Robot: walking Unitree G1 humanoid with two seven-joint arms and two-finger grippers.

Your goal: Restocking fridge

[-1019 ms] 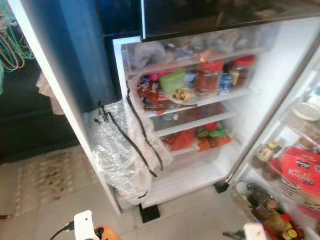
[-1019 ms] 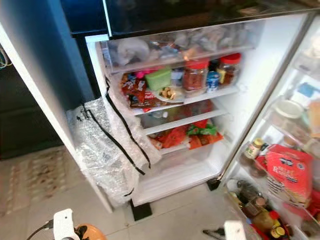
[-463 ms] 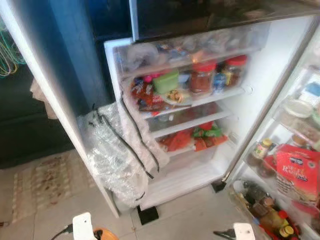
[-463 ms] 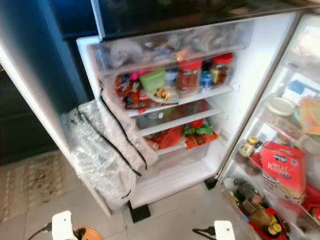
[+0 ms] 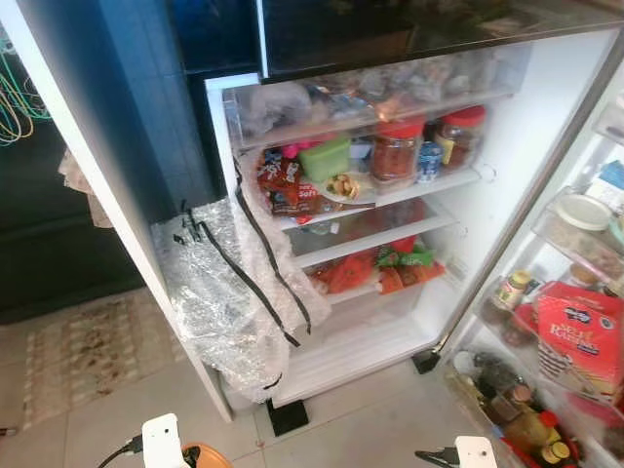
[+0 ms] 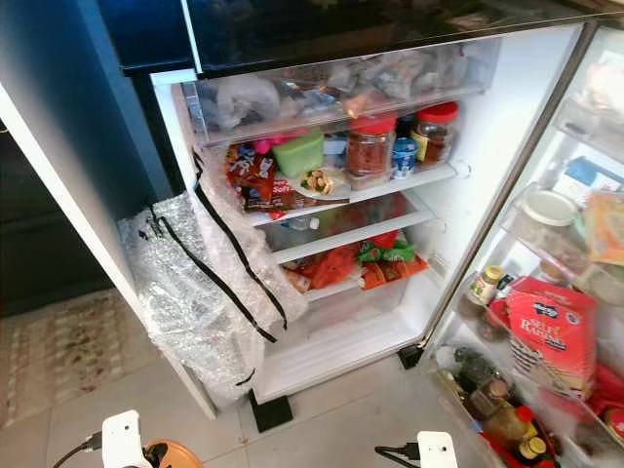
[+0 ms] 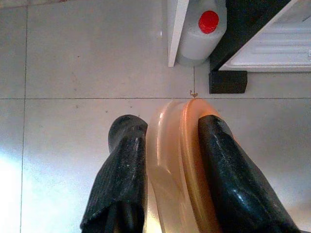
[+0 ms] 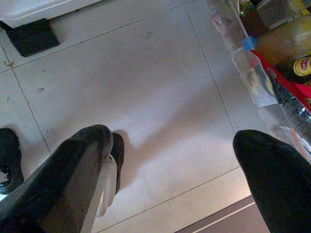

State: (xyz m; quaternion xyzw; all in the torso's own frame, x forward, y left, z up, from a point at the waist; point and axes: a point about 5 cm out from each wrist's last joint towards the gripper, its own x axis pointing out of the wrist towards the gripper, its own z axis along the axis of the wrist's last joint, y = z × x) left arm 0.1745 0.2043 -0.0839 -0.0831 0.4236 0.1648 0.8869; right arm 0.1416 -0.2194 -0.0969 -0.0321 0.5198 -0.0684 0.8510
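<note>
Fridge standing open ahead of the robot on a pale tiled floor, seen from above. Nearest the camera, the left gripper hangs low over the tiles with its two black fingers closed on the rim of an orange bowl; the right gripper hangs beside it with fingers spread wide and nothing between them. Both grippers are well short of the fridge. Beyond the left gripper, a white jug with a red cap stands on the floor by the white panel edge, next to a black foot of the fridge. A sheet of crinkled clear plastic with black strips droops from the fridge's left edge toward the floor. A patterned rug lies on the floor to the left. To the right, the door shelves hold bottles and a red packet. Further in, white shelves carry red and green packets, then two red-lidded jars, a green box and a plate, with a clear drawer topmost.
</note>
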